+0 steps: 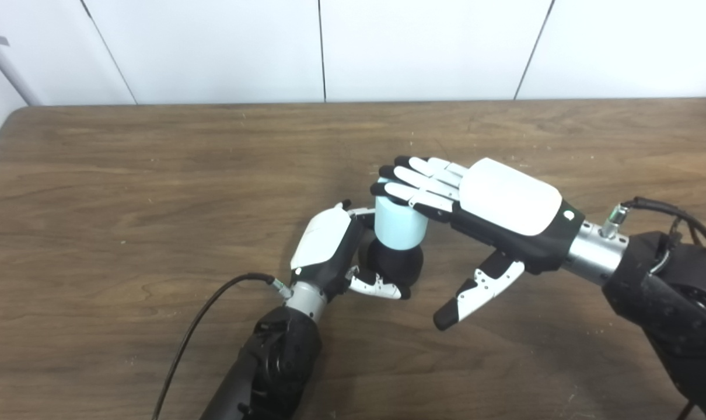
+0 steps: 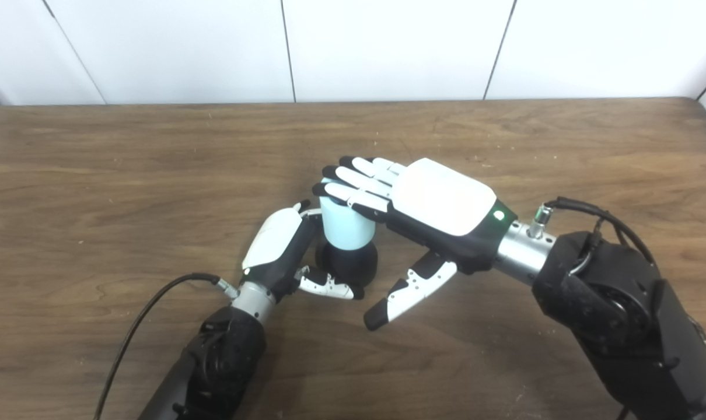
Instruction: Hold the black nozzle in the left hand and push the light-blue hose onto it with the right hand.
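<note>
Hose (image 1: 397, 224) and nozzle (image 1: 395, 265) sit together near the middle of our wooden surface (image 1: 125, 192), the light-blue hose standing upright on top of the black nozzle and touching it. Our left robot hand (image 1: 342, 256) is wrapped around the nozzle, its thumb curled across the front and its fingers hidden behind. Our right robot hand (image 2: 411, 216) lies flat over the hose, its fingers (image 2: 353, 184) stretched out and spread, resting on the top rim rather than gripping; its thumb (image 2: 402, 294) hangs down apart from both pieces. We cannot tell how far the hose is seated on the nozzle.
</note>
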You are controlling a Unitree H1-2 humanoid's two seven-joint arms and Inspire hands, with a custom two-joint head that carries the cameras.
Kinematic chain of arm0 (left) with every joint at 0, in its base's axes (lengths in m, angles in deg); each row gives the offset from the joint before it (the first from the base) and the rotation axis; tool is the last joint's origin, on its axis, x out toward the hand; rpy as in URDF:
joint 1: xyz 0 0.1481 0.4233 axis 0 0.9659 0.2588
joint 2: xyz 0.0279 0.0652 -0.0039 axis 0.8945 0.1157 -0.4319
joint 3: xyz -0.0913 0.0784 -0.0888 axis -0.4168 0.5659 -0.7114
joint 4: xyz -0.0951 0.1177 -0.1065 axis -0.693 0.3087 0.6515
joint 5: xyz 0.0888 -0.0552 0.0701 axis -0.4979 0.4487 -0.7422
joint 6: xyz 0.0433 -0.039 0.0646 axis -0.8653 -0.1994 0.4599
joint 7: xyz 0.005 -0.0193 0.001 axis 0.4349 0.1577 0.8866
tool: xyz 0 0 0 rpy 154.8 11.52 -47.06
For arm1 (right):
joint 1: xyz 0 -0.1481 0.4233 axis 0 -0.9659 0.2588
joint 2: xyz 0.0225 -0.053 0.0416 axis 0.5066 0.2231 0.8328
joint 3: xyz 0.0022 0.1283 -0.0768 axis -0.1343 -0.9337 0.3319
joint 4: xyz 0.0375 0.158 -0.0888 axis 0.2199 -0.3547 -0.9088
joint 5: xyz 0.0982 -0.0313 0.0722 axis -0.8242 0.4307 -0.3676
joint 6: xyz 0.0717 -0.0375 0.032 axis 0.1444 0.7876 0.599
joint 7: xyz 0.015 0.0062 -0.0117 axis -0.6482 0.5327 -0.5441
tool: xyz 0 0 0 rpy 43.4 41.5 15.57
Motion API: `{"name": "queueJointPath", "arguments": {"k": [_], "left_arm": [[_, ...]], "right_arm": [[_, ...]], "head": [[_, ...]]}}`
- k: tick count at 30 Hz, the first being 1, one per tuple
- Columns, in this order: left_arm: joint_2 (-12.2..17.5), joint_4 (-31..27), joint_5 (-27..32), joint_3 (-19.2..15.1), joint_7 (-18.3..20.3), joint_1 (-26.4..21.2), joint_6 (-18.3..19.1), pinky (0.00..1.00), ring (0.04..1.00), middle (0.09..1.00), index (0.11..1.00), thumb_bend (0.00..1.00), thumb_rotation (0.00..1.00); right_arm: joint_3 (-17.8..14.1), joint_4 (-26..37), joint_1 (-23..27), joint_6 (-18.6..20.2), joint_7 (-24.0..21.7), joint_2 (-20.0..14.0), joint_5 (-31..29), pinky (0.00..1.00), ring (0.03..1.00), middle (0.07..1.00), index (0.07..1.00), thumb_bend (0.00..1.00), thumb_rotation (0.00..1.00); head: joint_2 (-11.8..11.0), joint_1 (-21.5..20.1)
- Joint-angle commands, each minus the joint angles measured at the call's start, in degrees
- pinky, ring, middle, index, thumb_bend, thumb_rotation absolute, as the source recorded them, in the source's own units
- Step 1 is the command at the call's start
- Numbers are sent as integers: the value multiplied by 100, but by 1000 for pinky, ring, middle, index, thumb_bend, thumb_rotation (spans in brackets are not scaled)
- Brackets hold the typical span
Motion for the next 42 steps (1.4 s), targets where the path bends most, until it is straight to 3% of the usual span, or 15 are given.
{"name": "queueJointPath", "arguments": {"k": [1,20,42], "left_arm": [[217,278,-98,88,518,354,453,1000,813,551,441,512,0],[241,192,-114,75,647,351,498,1000,807,548,443,513,0],[229,177,-172,75,664,358,496,1000,813,546,444,514,0]], "right_arm": [[87,-222,-180,-7,-251,-252,73,982,1000,994,960,710,942],[197,-535,-270,-166,76,-254,114,983,1000,998,970,702,939],[414,-538,-409,-56,-8,-246,139,982,1000,1000,967,693,936]], "head": [[6,0],[49,-7],[83,-8]]}}
